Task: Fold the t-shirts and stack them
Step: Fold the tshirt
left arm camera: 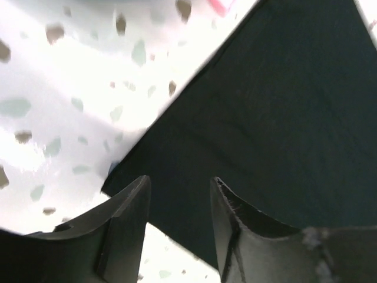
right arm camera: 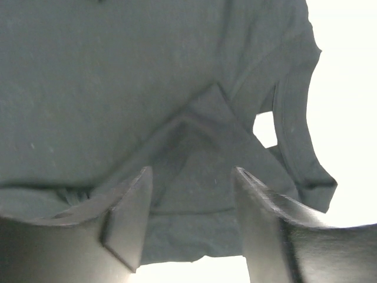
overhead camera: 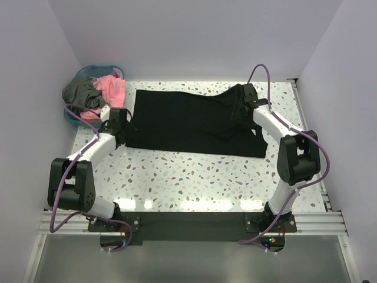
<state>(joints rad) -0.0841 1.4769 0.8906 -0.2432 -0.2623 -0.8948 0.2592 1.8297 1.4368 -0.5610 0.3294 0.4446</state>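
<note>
- Left gripper (overhead camera: 119,119) is standing with its fingers apart and nothing between them, at the left edge of the black shirt (overhead camera: 188,121).
- In the left wrist view, this gripper (left arm camera: 179,184) is sitting over the shirt's (left arm camera: 283,118) near-left corner, where the dark cloth is meeting the speckled worktop (left arm camera: 59,88).
- Whether the fingers are touching the cloth cannot be told.
- Right gripper (overhead camera: 245,94) is also standing with its fingers apart and holding nothing, over the right end of the black shirt, near the worktop's far right corner.
- In the right wrist view, this gripper (right arm camera: 191,174) is looking down on rumpled cloth (right arm camera: 118,76), with a raised triangular fold lying between the two fingers.
- A sleeve is curving along the right side of that view, and a small gap of bright worktop is showing beside it.
- The black shirt is lying spread across the far half of the worktop (overhead camera: 194,177), flat and smooth on its left and middle, bunched and creased at its right end.
- The pink shirt (overhead camera: 112,88) and the grey shirt (overhead camera: 79,91) are lying heaped together in the blue basket (overhead camera: 100,65) at the worktop's far left corner, the grey one to the left and the pink one to the right.
- Both are spilling over the basket's rim, and the pink one is hanging toward the left arm.
</note>
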